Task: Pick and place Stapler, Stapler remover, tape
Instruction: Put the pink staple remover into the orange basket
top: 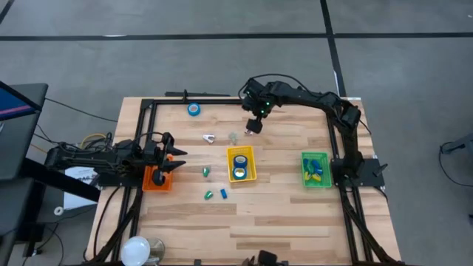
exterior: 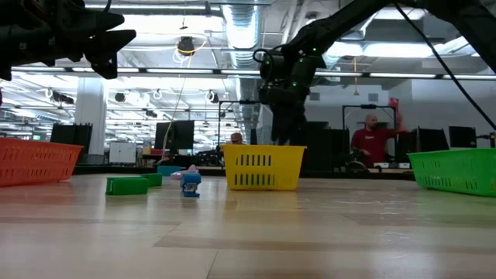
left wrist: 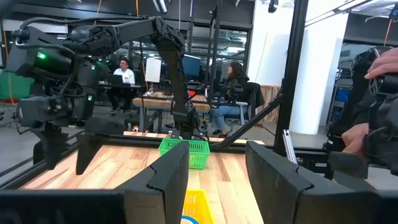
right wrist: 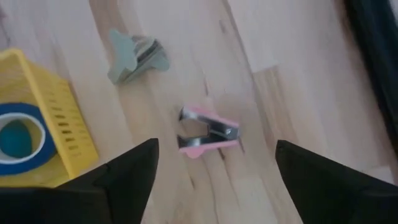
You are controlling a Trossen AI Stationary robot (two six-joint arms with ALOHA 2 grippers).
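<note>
**Right arm poised over staple removers, left arm at the orange basket**

Orange basket (top: 157, 179) sits at the table's (top: 281, 222) left edge, and the left gripper (top: 174, 161) hangs just above it; its jaws stand partly apart with nothing between them. Farther along, toward the far edge, 1 roll of blue tape (top: 194, 109) lies alone on the wood. Nearer the middle, a pink staple remover (right wrist: 207, 132) lies on the table, with a grey staple remover (right wrist: 137, 55) just beside it. Closer to the near edge, 2 small green pieces (top: 208, 172) and 1 blue block (top: 223, 193) lie scattered, well apart from the baskets.

At the centre stands the yellow basket (top: 252, 164), holding 2 blue tape rolls (top: 240, 159). The right gripper (top: 253, 125) hovers over the bare wood just beyond that basket, near the 2 removers. Its jaws are spread wide and hold nothing; in the right wrist view the pink remover lies on the table between the 2 fingers (right wrist: 118, 177), untouched.

At the right edge, beside the right arm's base, the green basket (top: 315, 180) holds several blue, yellow and green items that are too small to name.
</note>
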